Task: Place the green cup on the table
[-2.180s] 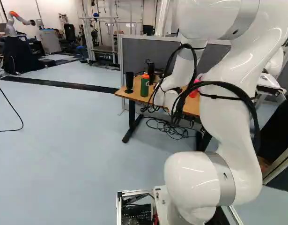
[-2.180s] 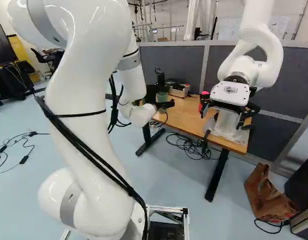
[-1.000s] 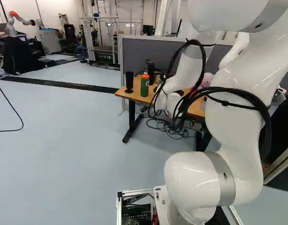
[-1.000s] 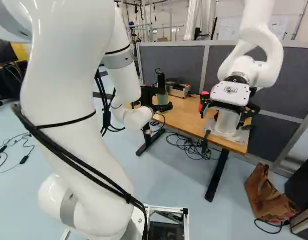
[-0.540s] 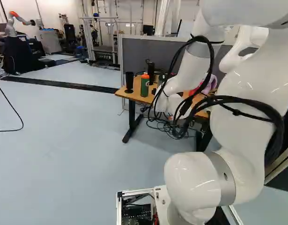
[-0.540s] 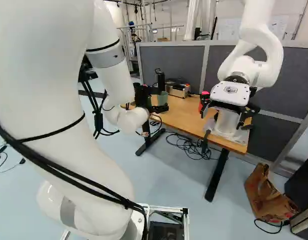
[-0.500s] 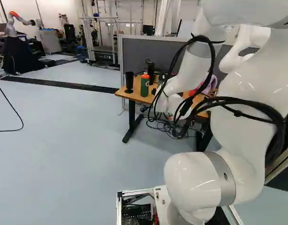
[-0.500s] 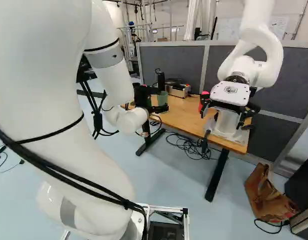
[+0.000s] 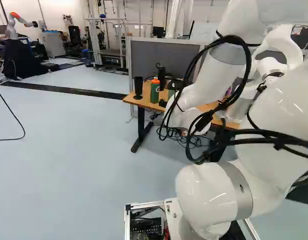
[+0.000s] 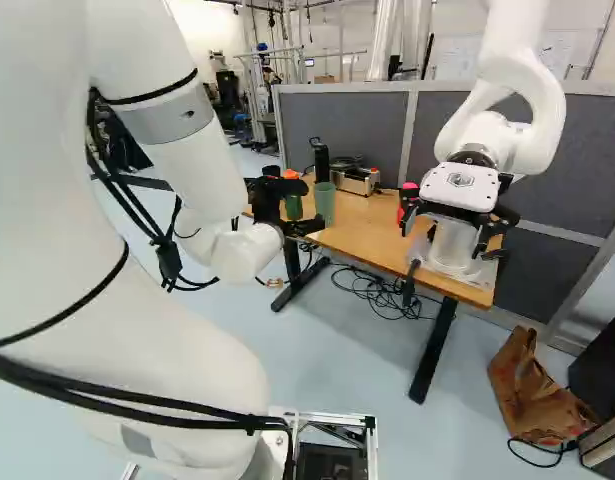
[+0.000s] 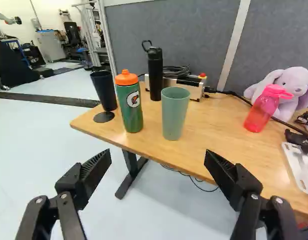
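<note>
In the right base view my gripper (image 10: 277, 205) is at the table's near left corner, short of the green cup (image 10: 324, 203). Seen from the wrist, the gripper (image 11: 159, 162) stands wide open with nothing between its fingers. Ahead of it the pale green cup (image 11: 175, 112) is upright on the wooden table (image 11: 209, 142), apart from both fingers, a little in from the near edge. A green bottle with an orange lid (image 11: 128, 102) stands close beside the cup.
A black cup (image 11: 104, 90), a black flask (image 11: 155, 72), a pink bottle (image 11: 263, 110) and a plush toy (image 11: 289, 87) are on the table. Another robot (image 10: 507, 125) reaches over its right end. A grey partition (image 10: 357, 130) stands behind.
The arm has drawn back from the cup, its gripper shifting to the left in the right base view. The cup has stayed put on the table, and the base has not moved.
</note>
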Robot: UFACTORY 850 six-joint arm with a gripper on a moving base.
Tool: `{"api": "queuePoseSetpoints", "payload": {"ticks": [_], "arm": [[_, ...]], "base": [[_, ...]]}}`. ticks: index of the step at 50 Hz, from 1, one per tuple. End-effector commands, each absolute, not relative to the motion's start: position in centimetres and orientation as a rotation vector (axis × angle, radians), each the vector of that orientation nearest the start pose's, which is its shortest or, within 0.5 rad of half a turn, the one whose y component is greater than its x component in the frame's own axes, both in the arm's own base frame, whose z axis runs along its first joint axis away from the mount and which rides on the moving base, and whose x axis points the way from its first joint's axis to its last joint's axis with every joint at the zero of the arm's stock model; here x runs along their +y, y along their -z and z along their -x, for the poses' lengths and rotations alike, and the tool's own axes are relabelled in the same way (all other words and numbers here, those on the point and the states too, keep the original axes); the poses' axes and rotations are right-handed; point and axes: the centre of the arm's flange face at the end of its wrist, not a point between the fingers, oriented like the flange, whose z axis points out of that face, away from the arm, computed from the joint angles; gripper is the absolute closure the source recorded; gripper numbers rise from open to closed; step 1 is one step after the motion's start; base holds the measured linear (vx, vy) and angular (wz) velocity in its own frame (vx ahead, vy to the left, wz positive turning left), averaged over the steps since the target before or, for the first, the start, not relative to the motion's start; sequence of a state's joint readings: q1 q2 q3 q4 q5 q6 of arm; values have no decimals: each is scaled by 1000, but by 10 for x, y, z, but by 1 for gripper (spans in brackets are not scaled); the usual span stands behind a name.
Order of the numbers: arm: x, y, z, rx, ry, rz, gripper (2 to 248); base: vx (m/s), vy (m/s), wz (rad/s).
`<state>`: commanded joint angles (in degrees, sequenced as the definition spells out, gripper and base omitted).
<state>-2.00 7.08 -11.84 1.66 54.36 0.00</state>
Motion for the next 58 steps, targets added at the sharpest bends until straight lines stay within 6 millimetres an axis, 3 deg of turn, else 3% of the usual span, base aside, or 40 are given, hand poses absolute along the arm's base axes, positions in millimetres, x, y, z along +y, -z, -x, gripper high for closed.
{"api": "queuePoseSetpoints", "payload": {"ticks": [28, 58], "arm": [[-3, -368, -281, 19, 1839, 2555, 3], [0, -366, -270, 0, 1824, 2558, 3]], "base": [[0, 0, 0], [0, 0, 0]]}}
